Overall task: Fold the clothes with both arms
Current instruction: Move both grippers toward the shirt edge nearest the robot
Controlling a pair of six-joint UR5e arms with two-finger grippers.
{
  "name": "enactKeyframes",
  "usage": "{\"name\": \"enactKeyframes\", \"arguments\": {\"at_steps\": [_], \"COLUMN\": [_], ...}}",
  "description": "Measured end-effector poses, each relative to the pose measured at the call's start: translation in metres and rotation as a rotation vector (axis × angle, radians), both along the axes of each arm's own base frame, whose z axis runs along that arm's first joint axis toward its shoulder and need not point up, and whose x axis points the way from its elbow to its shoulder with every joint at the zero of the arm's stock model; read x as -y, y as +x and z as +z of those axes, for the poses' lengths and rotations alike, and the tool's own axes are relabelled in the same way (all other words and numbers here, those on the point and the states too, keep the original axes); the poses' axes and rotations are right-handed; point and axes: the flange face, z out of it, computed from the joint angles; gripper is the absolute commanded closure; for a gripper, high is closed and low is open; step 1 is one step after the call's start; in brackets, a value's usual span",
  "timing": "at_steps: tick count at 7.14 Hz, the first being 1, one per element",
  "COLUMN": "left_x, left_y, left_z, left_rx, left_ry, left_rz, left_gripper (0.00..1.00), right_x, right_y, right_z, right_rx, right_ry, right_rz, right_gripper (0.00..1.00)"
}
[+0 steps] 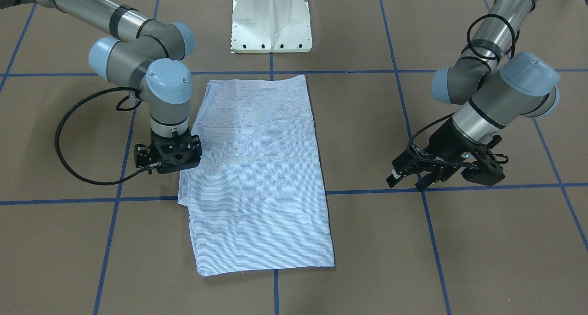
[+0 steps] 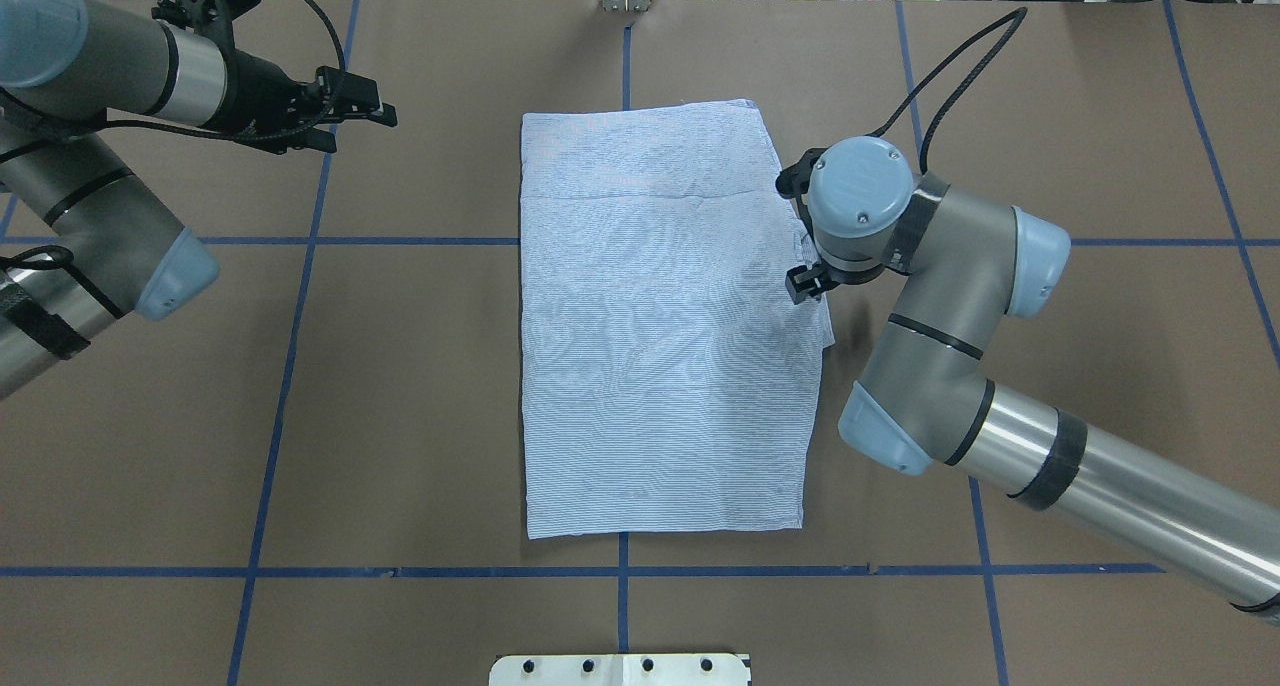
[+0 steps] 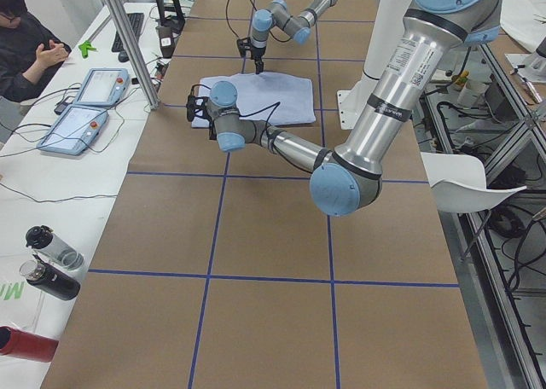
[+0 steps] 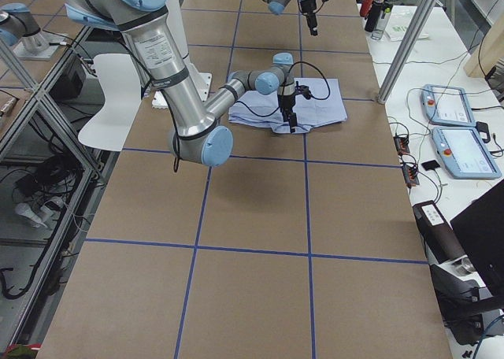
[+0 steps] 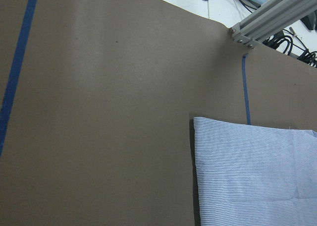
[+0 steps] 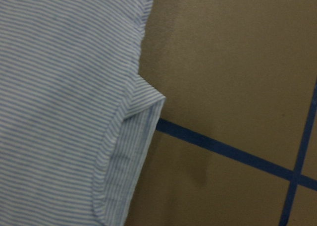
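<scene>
- Light blue and white striped shirt point(image 1: 262, 168), folded to a long flat rectangle, lies mid-surface point(image 1: 367, 241).
- Right pincer point(image 1: 169, 163) points straight down at the shirt's side edge, probably to take the protruding flap point(image 6: 143, 102); its jaws are spread and empty.
- Left pincer point(image 1: 409, 181), spread and empty, hangs well apart.
- Long axis runs outward from the robot; no collar shows, so heading is unclear.

The left arm point(image 1: 494, 92) and right arm point(image 1: 167, 106) are built of silver-grey tubes with light blue joint caps and black bands, ended by the black left hand point(image 1: 405, 182) and right hand point(image 1: 172, 161), and trailed by ribbed black cables point(image 1: 57, 138).
</scene>
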Motion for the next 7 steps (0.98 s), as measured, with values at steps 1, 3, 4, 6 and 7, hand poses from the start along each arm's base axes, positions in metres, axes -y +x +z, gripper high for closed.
{"name": "enactKeyframes", "arguments": {"at_steps": [1,3,4,6,7], "left_x": [-0.001,-0.006,-0.016,-0.076,-0.117], "left_y": [0.000,-0.001,0.007,0.045,0.066], "left_z": [-0.002,-0.011,-0.020,-0.032,-0.037], "left_rx": [-0.002,-0.024,-0.050,-0.119,-0.152], "left_ry": [0.002,-0.005,-0.032,-0.126,-0.195], "left_rz": [0.000,-0.003,0.006,0.076,0.127], "left_gripper": [0.00,0.00,0.00,0.00,0.00], "right_x": [0.004,0.002,-0.004,-0.033,-0.052], "right_y": [0.014,0.028,0.038,0.069,0.085], "right_z": [0.001,-0.023,-0.040,-0.063,-0.068], "right_rx": [0.006,0.083,0.147,0.265,0.313], "right_ry": [0.005,-0.002,-0.018,-0.065,-0.098], "right_rz": [-0.013,-0.037,-0.048,-0.045,-0.035], "right_gripper": [0.00,0.00,0.00,0.00,0.00]}}
